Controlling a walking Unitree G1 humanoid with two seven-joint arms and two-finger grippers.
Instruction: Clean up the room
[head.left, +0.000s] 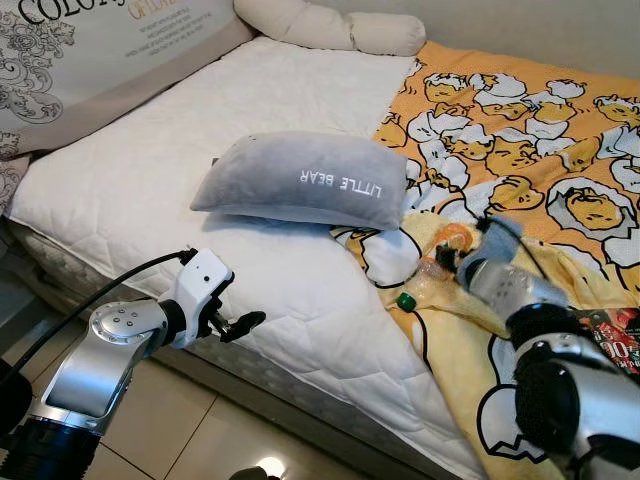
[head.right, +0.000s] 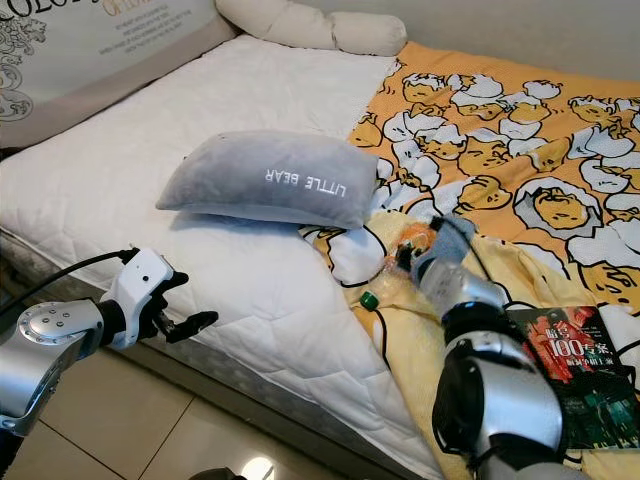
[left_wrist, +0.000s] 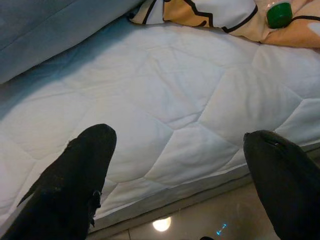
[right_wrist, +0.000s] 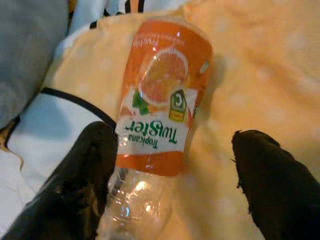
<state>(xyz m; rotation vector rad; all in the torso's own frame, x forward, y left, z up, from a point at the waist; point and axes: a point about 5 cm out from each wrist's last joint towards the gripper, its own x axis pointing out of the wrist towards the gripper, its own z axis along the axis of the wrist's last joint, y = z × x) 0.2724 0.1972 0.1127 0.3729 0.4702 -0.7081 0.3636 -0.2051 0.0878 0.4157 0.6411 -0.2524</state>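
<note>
The right gripper (right_wrist: 170, 185) is the farther one, its silver arm reaching over the yellow blanket (head.left: 455, 350) at the bed's near corner; its two black fingers (right_wrist: 80, 185) are spread apart on either side of an empty plastic bottle (right_wrist: 160, 110) with an orange Tropicana Twister label, one finger touching the bottle's clear lower part, the other well clear of it. The bottle lies on its side on the blanket, its green cap (head.left: 405, 300) toward the white mattress (head.left: 200, 170). Beside the right arm, a dark book with red lettering (head.right: 580, 370) lies flat on the blanket. The left gripper (head.left: 240, 324) hovers at the mattress edge over the beige tiled floor (head.left: 160, 420), its fingers (left_wrist: 75, 180) apart and holding nothing. The bed carries a quilted white mattress on the robot's left half and an orange duvet printed with cartoon eggs (head.left: 520, 140) on the right. A grey pillow lettered "LITTLE BEAR" (head.left: 300, 180) rests in the middle, overlapping the duvet's edge. A cream bolster (head.left: 330, 25) lies at the far end, and a large printed cushion (head.left: 100, 50) leans at the far left.
</note>
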